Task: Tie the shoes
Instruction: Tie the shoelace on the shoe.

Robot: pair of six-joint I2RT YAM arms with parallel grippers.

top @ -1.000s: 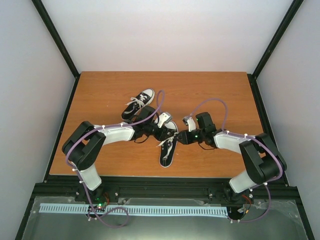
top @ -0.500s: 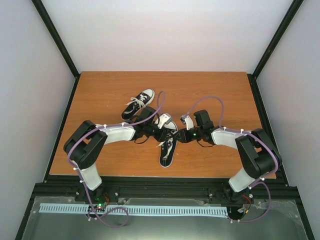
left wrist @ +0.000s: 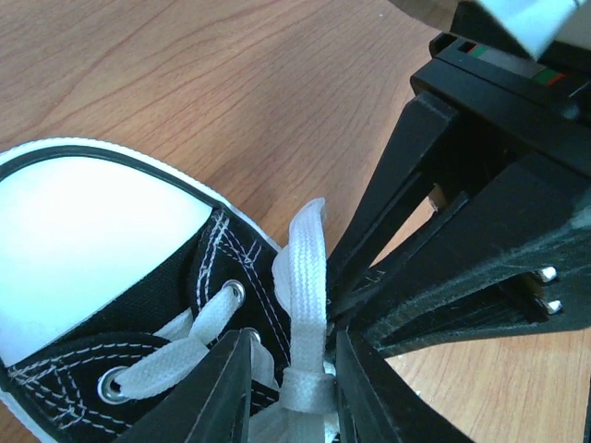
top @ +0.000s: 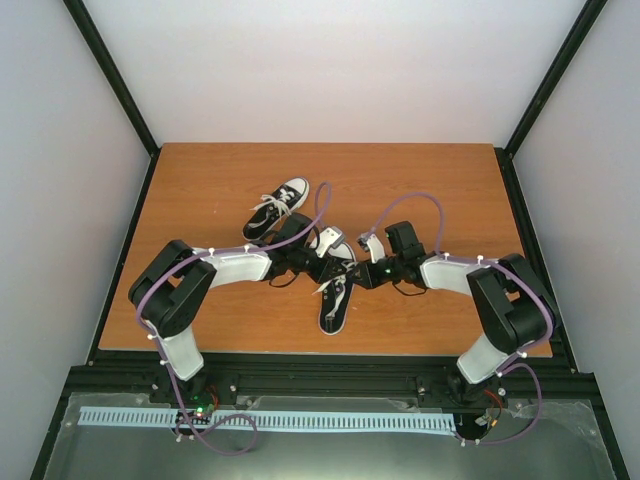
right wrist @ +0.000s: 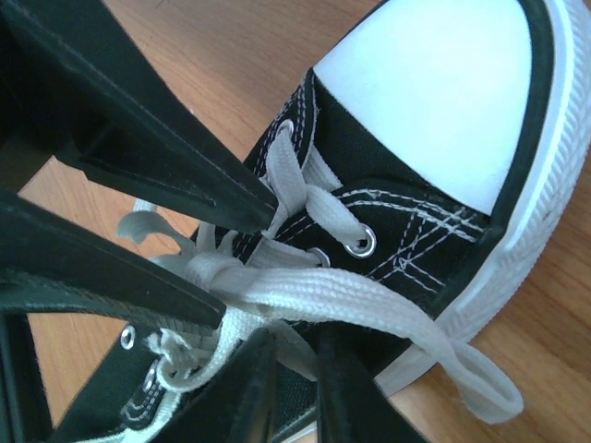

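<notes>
Now the nearer shoe (top: 336, 295) lies mid-way across the table (top: 430, 180), its mate (top: 278, 207) just behind. Both claws have narrowed: the left gripper (left wrist: 294, 355) pinches a white lace (left wrist: 309, 277); the right gripper (right wrist: 295, 355), nearly closed over the same shoe, shows no clear hold. Tying looks well under way.

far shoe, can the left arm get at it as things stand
Probably not right now. The far shoe lies just beyond the left arm, but the left gripper looks closed on a lace of the near shoe and would have to let go first.
</notes>
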